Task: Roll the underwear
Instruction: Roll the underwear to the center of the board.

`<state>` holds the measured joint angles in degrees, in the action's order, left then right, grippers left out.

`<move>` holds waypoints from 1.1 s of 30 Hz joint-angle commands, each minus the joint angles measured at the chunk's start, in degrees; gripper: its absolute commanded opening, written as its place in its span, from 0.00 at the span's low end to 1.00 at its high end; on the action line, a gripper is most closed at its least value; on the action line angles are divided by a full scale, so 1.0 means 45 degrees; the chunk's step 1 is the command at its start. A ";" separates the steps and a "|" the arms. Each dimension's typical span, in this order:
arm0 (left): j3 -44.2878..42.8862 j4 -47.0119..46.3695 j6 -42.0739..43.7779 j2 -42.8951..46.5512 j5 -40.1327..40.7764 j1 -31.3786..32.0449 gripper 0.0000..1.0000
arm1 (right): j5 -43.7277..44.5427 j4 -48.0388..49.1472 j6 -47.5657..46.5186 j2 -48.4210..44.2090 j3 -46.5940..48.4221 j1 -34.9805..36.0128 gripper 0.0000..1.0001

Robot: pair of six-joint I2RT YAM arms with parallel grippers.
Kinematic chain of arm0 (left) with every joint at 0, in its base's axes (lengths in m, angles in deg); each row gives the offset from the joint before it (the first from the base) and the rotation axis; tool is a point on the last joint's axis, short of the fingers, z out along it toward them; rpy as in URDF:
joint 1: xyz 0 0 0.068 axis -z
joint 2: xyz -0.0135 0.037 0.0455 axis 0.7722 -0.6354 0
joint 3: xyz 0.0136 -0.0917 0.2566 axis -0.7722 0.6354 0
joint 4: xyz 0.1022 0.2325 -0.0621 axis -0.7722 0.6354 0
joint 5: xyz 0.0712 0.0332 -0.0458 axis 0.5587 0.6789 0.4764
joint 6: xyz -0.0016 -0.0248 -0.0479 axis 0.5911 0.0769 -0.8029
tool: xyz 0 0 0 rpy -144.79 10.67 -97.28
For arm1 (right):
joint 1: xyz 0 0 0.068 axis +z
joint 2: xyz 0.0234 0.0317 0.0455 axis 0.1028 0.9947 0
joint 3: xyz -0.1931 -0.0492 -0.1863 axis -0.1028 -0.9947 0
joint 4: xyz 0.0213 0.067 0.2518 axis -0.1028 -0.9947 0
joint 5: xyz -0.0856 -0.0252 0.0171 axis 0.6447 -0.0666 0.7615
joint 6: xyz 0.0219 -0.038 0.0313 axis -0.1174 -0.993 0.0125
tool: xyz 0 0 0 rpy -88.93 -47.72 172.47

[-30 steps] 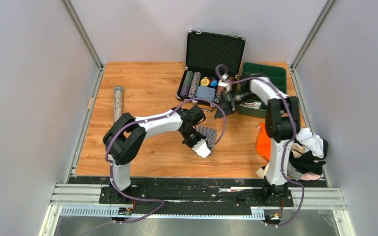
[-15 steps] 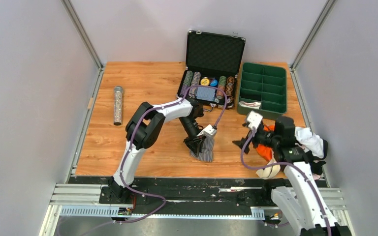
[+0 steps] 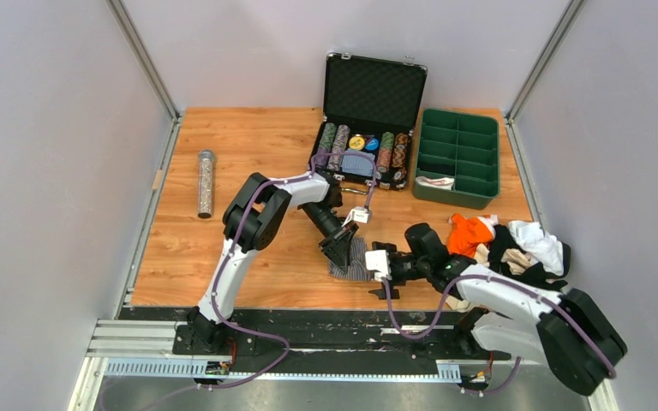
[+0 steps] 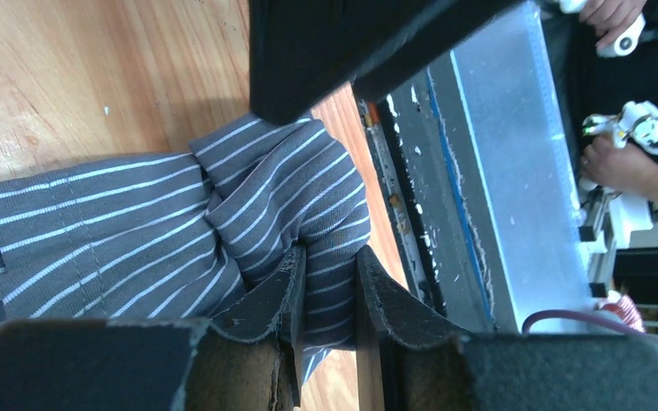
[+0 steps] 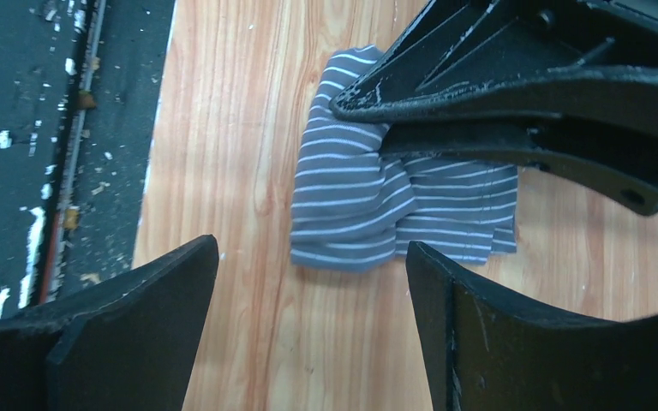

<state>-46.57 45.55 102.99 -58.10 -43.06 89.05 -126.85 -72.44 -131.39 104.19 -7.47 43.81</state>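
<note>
While left gripper (image 4: 330, 265) pinches fold of striped underwear (image 5: 368, 201), right gripper (image 5: 310, 250) hovers just beside it, fingers spread wide.

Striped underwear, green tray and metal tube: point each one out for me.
striped underwear (image 5: 351, 205), right wrist view, bunched left part.
green tray (image 3: 458, 199), top external view, near wall.
metal tube (image 3: 206, 183), top external view, middle of its body.

The left arm (image 3: 266, 201) arches forward and bends down, its left gripper (image 4: 330, 257) pinched nearly closed on a fold of the pinstriped underwear (image 4: 137, 231). The right arm (image 3: 505, 295) lies low, reaching leftward. The right gripper (image 5: 310, 253) gapes wide, seemingly holding nothing.
</note>
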 commanded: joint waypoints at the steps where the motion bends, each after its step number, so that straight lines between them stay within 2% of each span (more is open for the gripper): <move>1: 0.0572 -0.1349 -0.1085 -0.0206 0.0319 -0.0001 0.10 | -0.0353 0.3337 -0.0823 0.1535 0.0203 0.0344 0.81; 4: 0.0765 -0.1452 -0.1145 -0.0115 0.0125 -0.0062 0.10 | -0.0169 0.4192 -0.0806 0.2529 0.0360 0.0535 0.79; 12: 0.1192 -0.1820 -0.1345 0.0201 -0.0016 -0.0387 0.10 | -0.0942 0.4522 -0.1527 0.3862 0.0751 0.0754 0.67; 13: 0.1183 -0.1820 -0.1357 0.0198 -0.0098 -0.0409 0.10 | -0.1014 0.4615 -0.1616 0.4013 0.0764 0.0787 0.64; 19: 0.1337 -0.2352 -0.1871 0.0573 -0.0248 -0.0628 0.13 | -0.1280 0.2932 -0.2379 0.5245 0.1796 0.0960 0.28; 21: 0.1688 -0.3400 -0.2996 0.1083 0.0006 -0.0763 0.22 | -0.1366 0.1651 -0.2603 0.5491 0.2433 0.0964 0.10; 22: 0.2109 -0.3954 -0.3529 0.1677 0.0181 -0.0914 0.30 | -0.1343 0.0951 -0.2625 0.5513 0.2701 0.0954 0.06; 23: 0.2394 -0.5254 -0.4882 0.2040 0.0352 -0.1014 0.34 | -0.1274 0.0355 -0.2594 0.5514 0.2954 0.0941 0.03; 24: 0.3052 -0.6122 -0.6958 0.2962 0.0572 -0.1290 0.43 | -0.1236 -0.0442 -0.2553 0.5553 0.3308 0.0935 0.02; 25: 0.3490 -0.8325 -0.8157 0.3483 0.1250 -0.1436 0.57 | -0.1415 -0.1559 -0.2819 0.5692 0.3764 0.0895 0.01; 26: 0.4395 -0.9366 -1.0521 0.4650 0.1754 -0.1854 0.87 | -0.1593 -0.2334 -0.2842 0.5751 0.4137 0.0892 0.00; 27: 0.4807 -1.1260 -1.1452 0.5187 0.2761 -0.2109 0.93 | -0.1701 -0.2858 -0.2772 0.5895 0.4476 0.0889 0.00; 28: 0.5476 -1.2496 -1.2898 0.6258 0.3174 -0.2637 0.98 | -0.1827 -0.3565 -0.2946 0.6116 0.4855 0.0891 0.00; 30: 0.6154 -1.3657 -1.4349 0.7746 0.4765 -0.3226 1.00 | -0.1925 -0.4816 -0.3095 0.6791 0.5736 0.0882 0.00; 32: 0.6780 -1.4420 -1.5158 0.9225 0.7856 -0.3554 1.00 | -0.2053 -0.5380 -0.2397 0.7415 0.6557 0.0688 0.00; 33: 0.6981 -1.4464 -1.5421 0.9632 0.8738 -0.3604 1.00 | -0.2210 -0.5763 -0.1869 0.7800 0.7120 0.0554 0.00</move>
<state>-18.05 -2.03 51.23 -26.14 -26.34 75.76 -132.25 -85.77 -143.13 134.52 17.36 47.42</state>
